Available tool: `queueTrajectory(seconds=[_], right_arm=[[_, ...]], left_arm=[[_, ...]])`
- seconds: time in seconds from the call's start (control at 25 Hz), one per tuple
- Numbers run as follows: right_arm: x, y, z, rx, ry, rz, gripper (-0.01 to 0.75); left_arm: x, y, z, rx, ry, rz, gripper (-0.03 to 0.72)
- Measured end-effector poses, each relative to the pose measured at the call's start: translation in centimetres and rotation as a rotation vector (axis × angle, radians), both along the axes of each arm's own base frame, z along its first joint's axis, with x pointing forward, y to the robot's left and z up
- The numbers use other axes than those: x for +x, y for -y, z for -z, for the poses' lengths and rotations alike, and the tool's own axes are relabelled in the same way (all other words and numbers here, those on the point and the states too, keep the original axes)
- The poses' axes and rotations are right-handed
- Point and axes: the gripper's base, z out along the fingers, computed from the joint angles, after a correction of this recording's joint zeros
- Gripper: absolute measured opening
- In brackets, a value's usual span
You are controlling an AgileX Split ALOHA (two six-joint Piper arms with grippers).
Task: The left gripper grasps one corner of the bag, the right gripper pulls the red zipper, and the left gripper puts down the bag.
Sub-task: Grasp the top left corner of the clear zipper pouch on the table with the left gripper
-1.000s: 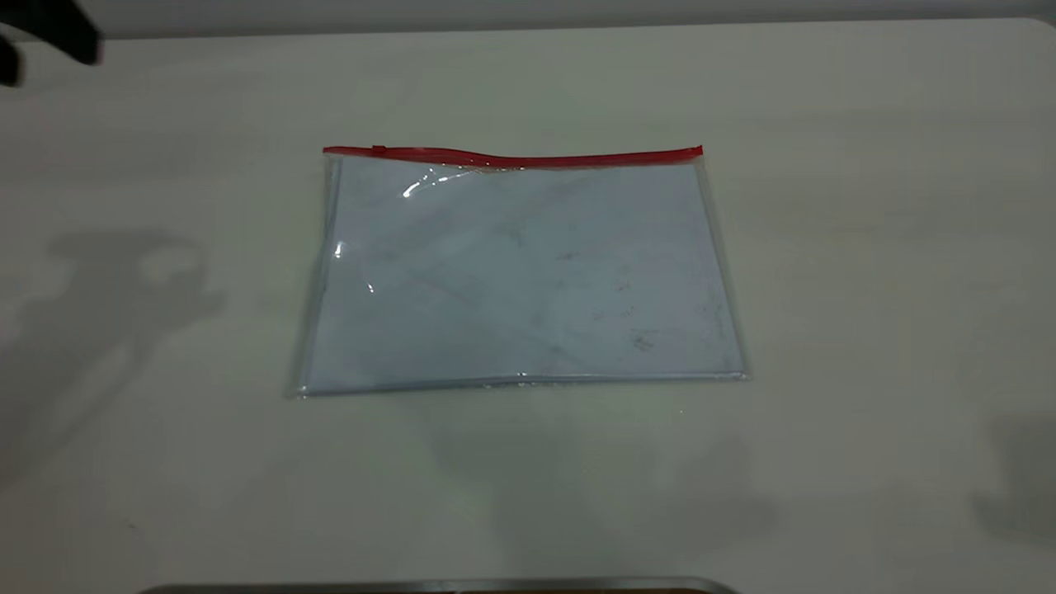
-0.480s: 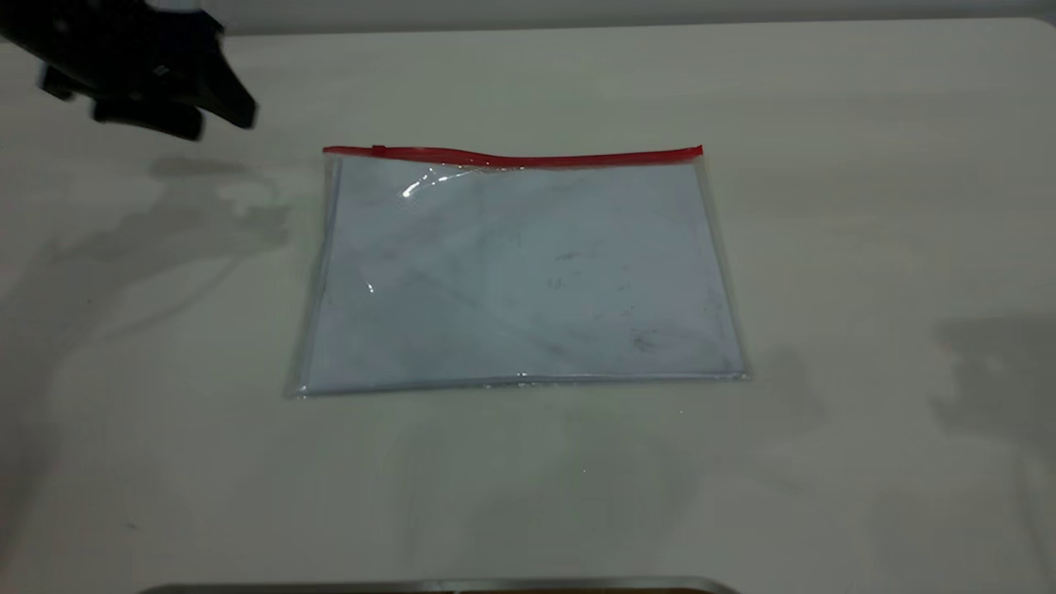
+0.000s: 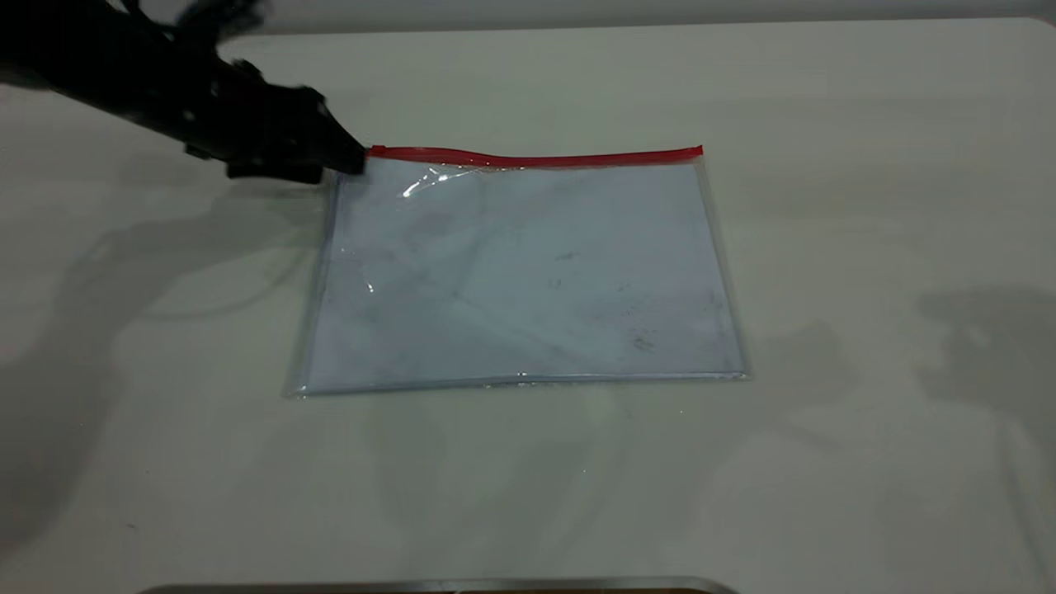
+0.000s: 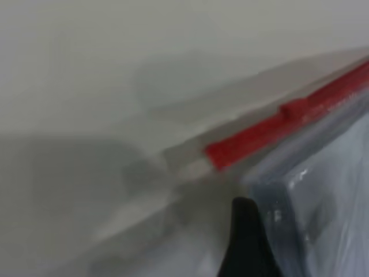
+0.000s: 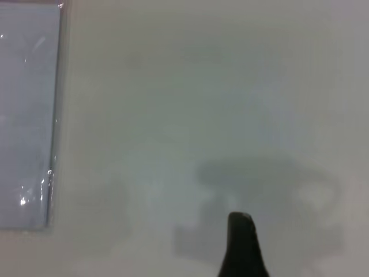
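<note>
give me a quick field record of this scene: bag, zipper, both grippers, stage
bag: flat on the table, clear, pale sheet inside
red zipper: along the far long edge
corner: at the left end of the red strip, reached by the left gripper
left gripper: at that corner, grasp not confirmed
right gripper: over bare table beside the bag
stage: corner grasp beginning, zipper untouched

A pale, off-white table [image 3: 866, 124] fills the scene (soft grey shadows on it), a lighter wall [image 3: 577, 12] behind.

Pale matte table [image 3: 825, 124], soft grey shadows across it, thin metallic edge [image 3: 437, 586] along the near side
</note>
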Motion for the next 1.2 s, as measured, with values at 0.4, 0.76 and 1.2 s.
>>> queueTrajectory(seconds=[0.4, 0.76, 1.2], right_arm=[[0.1, 0.0, 0.1, 0.0, 0.001, 0.0, 0.578], [0.1, 0.0, 0.1, 0.0, 0.001, 0.0, 0.578], [0.1, 0.0, 0.0, 0.0, 0.002, 0.0, 0.578]], left_arm=[[0.0, 0.7, 1.2, 0.014, 0.016, -0.018, 0.581], [0.1, 0.1, 1.4, 0.043, -0.023, -0.091, 0.58], [-0.3, 0.5, 1.9, -0.023, -0.051, -0.067, 0.552]])
